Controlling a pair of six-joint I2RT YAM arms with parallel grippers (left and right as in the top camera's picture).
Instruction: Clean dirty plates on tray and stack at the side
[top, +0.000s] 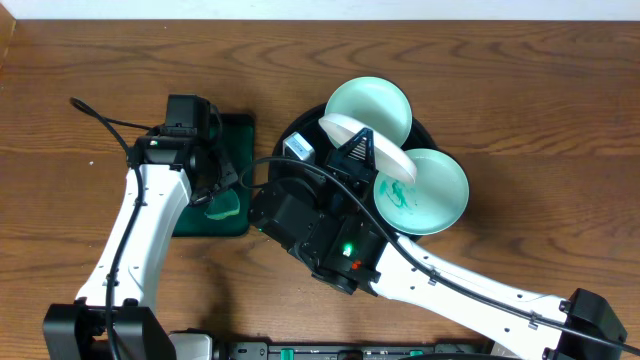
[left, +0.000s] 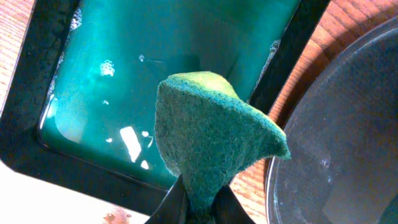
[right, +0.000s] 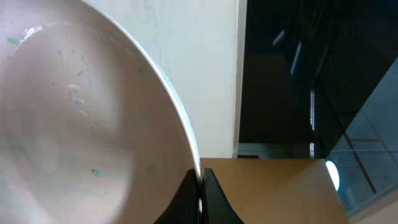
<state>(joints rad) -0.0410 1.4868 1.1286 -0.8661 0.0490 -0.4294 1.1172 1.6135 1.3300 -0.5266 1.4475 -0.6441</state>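
Overhead, the large round glossy black tray on the wooden table carries an unmarked pale-mint round plate and a teal-smeared one, with a third white plate tilted on edge above them. The right wrist view shows the right pincer clamped on that plate's rim. The left wrist view shows the left pincer pinching a folded green sponge over the liquid-filled rectangular dark green tray.
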